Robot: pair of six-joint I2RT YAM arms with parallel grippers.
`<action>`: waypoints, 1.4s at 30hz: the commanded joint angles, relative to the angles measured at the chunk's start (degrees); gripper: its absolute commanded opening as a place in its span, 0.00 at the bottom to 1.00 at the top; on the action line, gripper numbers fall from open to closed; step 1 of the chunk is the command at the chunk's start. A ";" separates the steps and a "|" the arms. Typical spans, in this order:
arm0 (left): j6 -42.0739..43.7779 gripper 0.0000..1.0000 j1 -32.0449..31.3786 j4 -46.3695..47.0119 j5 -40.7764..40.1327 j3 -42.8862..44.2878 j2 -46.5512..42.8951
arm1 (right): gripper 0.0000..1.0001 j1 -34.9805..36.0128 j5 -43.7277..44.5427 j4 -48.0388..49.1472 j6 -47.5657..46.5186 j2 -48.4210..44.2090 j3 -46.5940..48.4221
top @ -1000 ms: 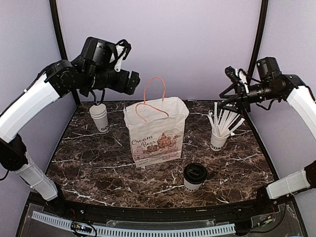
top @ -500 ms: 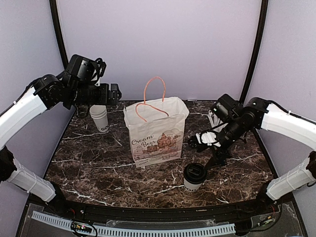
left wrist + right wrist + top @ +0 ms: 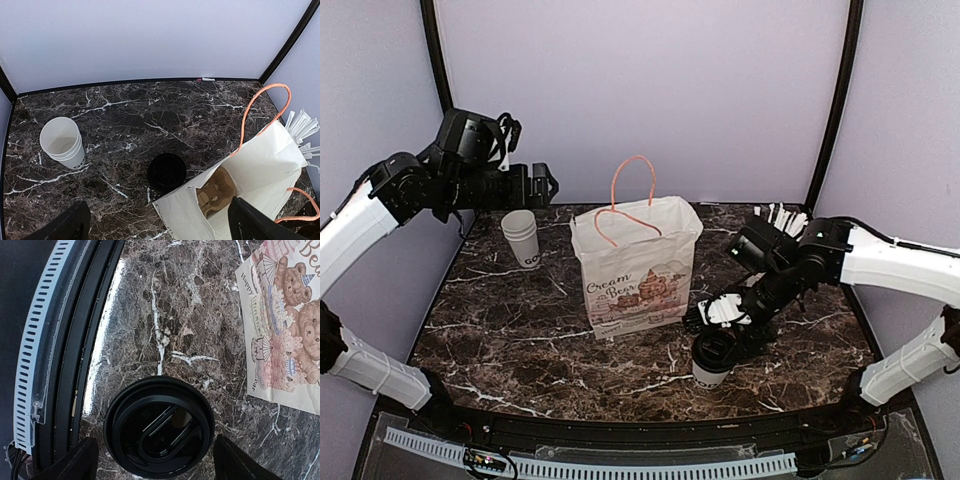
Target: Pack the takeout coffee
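My right gripper (image 3: 155,460) straddles the takeout coffee (image 3: 714,358), jaws apart, near the table's (image 3: 520,340) front edge beside the paper bag (image 3: 638,270); closing at what looks like lid (image 3: 159,426) height could pop it off or tip the coffee, my left gripper (image 3: 545,183) hanging wide open.

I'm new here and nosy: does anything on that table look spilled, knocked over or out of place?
Nothing stands out. The coffee cup stands upright with its black lid on, the paper bag stands open and upright, the stacked cups are upright, and no spill shows on the table.
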 commanded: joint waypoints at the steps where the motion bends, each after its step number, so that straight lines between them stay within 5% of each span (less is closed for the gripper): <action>1: -0.17 0.99 0.27 -0.81 1.17 -0.54 -0.84 | 0.81 0.87 3.36 2.85 1.44 1.85 -0.21; 34: 1.80 0.99 0.25 0.11 4.07 -2.57 0.40 | 0.70 2.21 7.88 -1.51 1.56 6.56 1.32; 39: 3.36 0.99 0.25 -1.70 5.57 1.00 3.69 | 0.81 2.23 8.54 -2.53 0.26 6.83 1.94; 42: 3.76 0.99 0.25 -2.05 6.05 1.86 4.60 | 0.80 2.25 9.02 -2.98 0.13 7.63 2.46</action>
